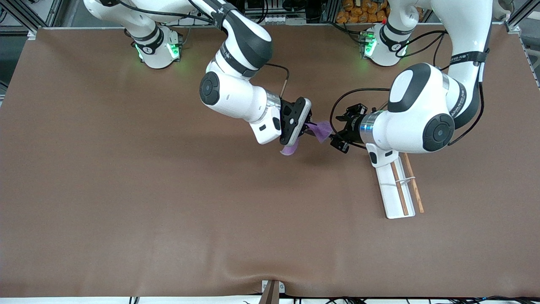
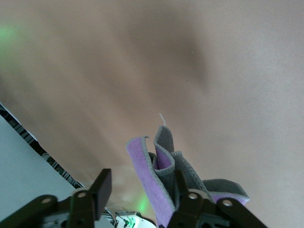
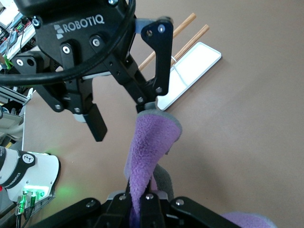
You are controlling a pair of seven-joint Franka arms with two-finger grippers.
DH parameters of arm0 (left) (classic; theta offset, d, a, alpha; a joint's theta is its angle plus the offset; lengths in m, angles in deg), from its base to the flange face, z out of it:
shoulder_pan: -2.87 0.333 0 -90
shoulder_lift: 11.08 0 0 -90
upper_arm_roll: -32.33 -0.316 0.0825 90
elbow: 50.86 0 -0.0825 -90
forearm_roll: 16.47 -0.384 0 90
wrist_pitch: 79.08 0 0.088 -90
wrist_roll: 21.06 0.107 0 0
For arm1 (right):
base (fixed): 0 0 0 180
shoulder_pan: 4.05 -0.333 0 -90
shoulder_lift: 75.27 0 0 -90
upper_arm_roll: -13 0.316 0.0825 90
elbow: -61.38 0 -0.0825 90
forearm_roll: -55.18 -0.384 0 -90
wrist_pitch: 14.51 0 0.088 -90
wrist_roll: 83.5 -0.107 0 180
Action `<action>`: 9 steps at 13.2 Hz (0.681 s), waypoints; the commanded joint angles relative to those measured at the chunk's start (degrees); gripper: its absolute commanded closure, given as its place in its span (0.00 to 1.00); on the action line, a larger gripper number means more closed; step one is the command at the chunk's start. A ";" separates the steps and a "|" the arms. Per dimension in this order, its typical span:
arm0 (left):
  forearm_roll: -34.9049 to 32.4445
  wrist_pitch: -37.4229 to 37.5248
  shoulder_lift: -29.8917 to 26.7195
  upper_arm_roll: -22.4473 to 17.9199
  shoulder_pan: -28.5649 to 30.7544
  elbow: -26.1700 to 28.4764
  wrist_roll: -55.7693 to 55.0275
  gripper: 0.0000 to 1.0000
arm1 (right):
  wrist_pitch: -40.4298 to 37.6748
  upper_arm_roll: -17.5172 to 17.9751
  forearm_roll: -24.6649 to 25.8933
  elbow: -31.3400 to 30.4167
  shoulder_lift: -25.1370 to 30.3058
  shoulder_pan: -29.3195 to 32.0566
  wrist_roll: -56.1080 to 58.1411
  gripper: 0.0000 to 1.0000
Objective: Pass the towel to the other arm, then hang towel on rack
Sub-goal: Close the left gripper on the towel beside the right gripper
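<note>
The purple towel point(image 1: 322, 130) hangs in the air over the middle of the table. My right gripper point(image 1: 310, 126) is shut on it, and one end droops below the gripper. In the right wrist view the towel point(image 3: 149, 147) rises from my shut right gripper point(image 3: 141, 202) to my left gripper point(image 3: 122, 116), which is open, with one finger touching the towel's tip. In the left wrist view the towel point(image 2: 147, 175) lies against one finger of my open left gripper point(image 2: 141, 183). My left gripper point(image 1: 336, 137) is beside the towel. The rack point(image 1: 398, 190) lies on the table under the left arm and also shows in the right wrist view point(image 3: 190, 66).
The brown mat point(image 1: 168, 190) covers the whole table. The left arm's wrist hangs over the rack's end nearest the bases. A small fixture point(image 1: 271, 291) sits at the table edge nearest the front camera. Cables loop around both wrists.
</note>
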 commanded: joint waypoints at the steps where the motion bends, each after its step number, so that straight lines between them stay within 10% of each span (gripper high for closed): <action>1: 0.72 0.99 -0.68 0.63 0.04 -0.42 -3.12 0.59 | 0.69 -0.49 0.76 1.15 -0.64 -0.98 -0.88 1.00; 6: 2.57 0.99 -0.77 0.63 0.04 -1.91 -5.77 0.65 | 1.22 -0.40 0.77 1.06 -0.64 -1.16 -0.87 1.00; 9: 2.48 0.99 -0.77 0.63 0.12 -1.91 -5.59 1.00 | 1.22 -0.49 0.77 0.98 -0.64 -1.16 -0.87 1.00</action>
